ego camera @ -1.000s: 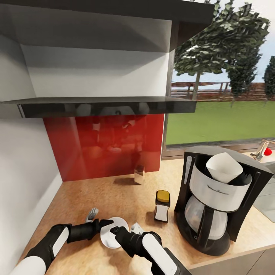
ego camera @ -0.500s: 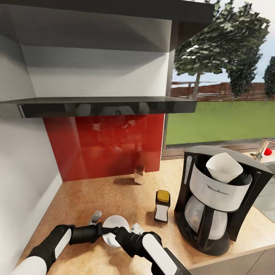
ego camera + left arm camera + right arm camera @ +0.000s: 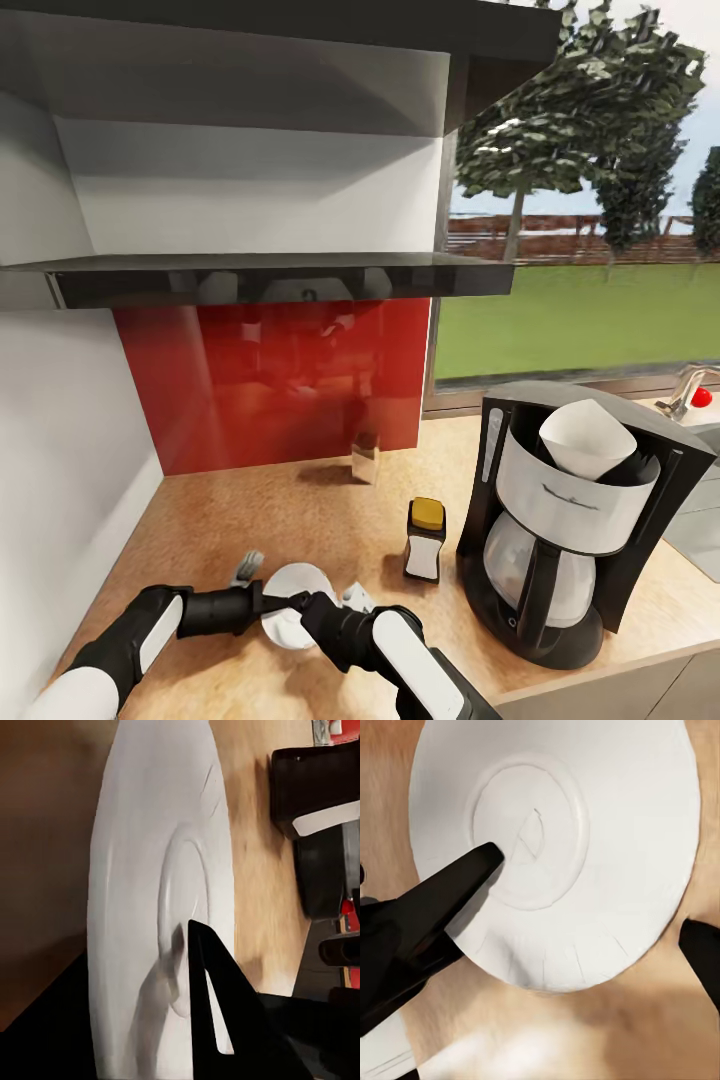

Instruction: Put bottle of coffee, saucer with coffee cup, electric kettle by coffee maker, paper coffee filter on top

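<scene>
— Nearest first?

— A saucer (image 3: 300, 582), low on the kitchen countertop (image 3: 300, 510), close to its front edge. Plain white, round and shallow. In the right wrist view (image 3: 607, 810), a raised ring around a flat centre, with faint radial creases toward the rim.

— Held?

— Flanked by the left gripper (image 3: 268, 600). In the left wrist view, one dark finger (image 3: 214, 1005) across the plate's upper face (image 3: 142, 855), a shadow under it, and a dark mass behind the underside. Pinched, not merely bracketed.

— And the right gripper (image 3: 300, 603)?

— Spread wide over the same plate. One black finger (image 3: 450, 900) out past the rim above bare wood. Gripping nothing.

— Further back?

— The bottle of coffee (image 3: 425, 540), upright on the counter, yellow cap, whitish label, just beside the coffee maker (image 3: 560, 560). Much shorter than that machine.

— The machine itself?

— Tall and black, with a silver-grey basket front and a glass carafe below. Standing on the counter toward the right. On top, the paper coffee filter (image 3: 587, 437), a white cone, mouth upward.

— Beyond that?

— A small tan box (image 3: 366, 458) against the red backsplash (image 3: 270, 385). Above, the kitchen shelf (image 3: 280, 278), thin and glossy black, with white wall panels over it. To the right, a window (image 3: 580, 300) onto lawn and trees.
</scene>
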Available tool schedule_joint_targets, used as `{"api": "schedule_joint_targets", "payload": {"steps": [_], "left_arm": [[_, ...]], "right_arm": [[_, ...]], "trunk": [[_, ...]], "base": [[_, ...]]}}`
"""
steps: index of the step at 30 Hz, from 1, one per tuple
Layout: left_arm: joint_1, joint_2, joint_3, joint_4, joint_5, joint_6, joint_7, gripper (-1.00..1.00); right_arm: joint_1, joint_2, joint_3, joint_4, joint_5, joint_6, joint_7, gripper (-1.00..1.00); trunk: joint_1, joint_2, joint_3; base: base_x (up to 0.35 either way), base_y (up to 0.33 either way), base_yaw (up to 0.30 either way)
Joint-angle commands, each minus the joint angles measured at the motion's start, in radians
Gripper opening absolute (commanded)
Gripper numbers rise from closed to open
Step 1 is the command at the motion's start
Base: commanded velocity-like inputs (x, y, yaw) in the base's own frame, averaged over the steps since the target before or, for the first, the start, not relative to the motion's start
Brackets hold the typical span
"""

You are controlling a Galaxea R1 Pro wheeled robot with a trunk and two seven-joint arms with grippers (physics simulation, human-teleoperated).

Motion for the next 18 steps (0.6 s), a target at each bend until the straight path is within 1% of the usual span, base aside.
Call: {"api": "schedule_joint_targets", "payload": {"steps": [1,2,3,4,6,8,11,15,16,17,18], "left_arm": [[-0.003,0.010,-0.003,0.001,-0.012,-0.005,0.000,-1.00],[-0.007,0.027,-0.002,0.001,-0.009,-0.001,-0.001,-1.00],[-0.008,0.038,-0.001,0.000,-0.008,0.000,-0.001,-1.00],[-0.011,0.064,0.002,-0.001,-0.004,0.004,-0.001,-1.00],[-0.013,0.084,0.013,-0.002,-0.002,0.006,-0.001,-1.00],[-0.023,0.106,0.035,-0.005,0.000,0.028,-0.001,-1.00],[-0.041,0.121,0.056,-0.022,0.001,0.066,-0.001,-1.00],[-0.049,0.135,0.066,-0.079,0.005,0.083,-0.008,-1.00],[-0.047,0.137,0.067,-0.105,0.021,0.086,-0.029,-1.00],[-0.046,0.138,0.067,-0.113,0.033,0.086,-0.045,-1.00],[-0.043,0.139,0.066,-0.121,0.049,0.086,-0.073,-1.00]], "right_arm": [[0.000,0.000,0.000,-0.002,0.001,0.003,-0.008,1.00],[0.000,0.000,0.000,-0.003,0.001,0.003,-0.008,1.00],[0.000,0.000,0.000,-0.004,0.001,0.003,-0.008,1.00],[0.000,0.000,0.000,-0.007,0.001,0.003,-0.008,1.00],[0.000,0.000,0.000,-0.017,0.002,0.003,-0.008,1.00],[0.000,0.000,-0.001,-0.031,0.003,0.003,-0.008,1.00],[0.000,0.000,-0.001,-0.040,0.003,0.003,-0.008,1.00],[0.000,0.000,-0.005,-0.047,0.004,0.003,-0.008,1.00],[0.000,0.000,-0.007,-0.069,0.004,0.004,-0.006,1.00],[0.000,0.000,-0.008,-0.089,0.005,0.004,-0.006,1.00],[0.000,0.000,-0.008,-0.125,0.006,0.005,-0.006,1.00]], "trunk": [[0.001,-0.001,-0.001],[0.001,-0.001,-0.001],[0.001,-0.001,-0.001],[0.001,-0.001,-0.001],[0.001,-0.001,-0.001],[0.001,-0.001,-0.001],[0.001,-0.001,-0.001],[0.001,-0.001,-0.001],[0.001,-0.001,-0.001],[0.001,-0.001,-0.001],[0.001,-0.001,-0.001]], "base": [[0.000,0.000,0.000],[0.000,0.000,0.000],[0.000,0.000,0.000],[0.000,0.000,0.000],[0.000,0.000,0.000],[0.000,0.000,0.000],[0.000,0.000,0.000],[0.000,0.000,0.000],[0.000,0.000,0.000],[0.000,0.000,0.000],[0.000,0.000,0.000]]}}
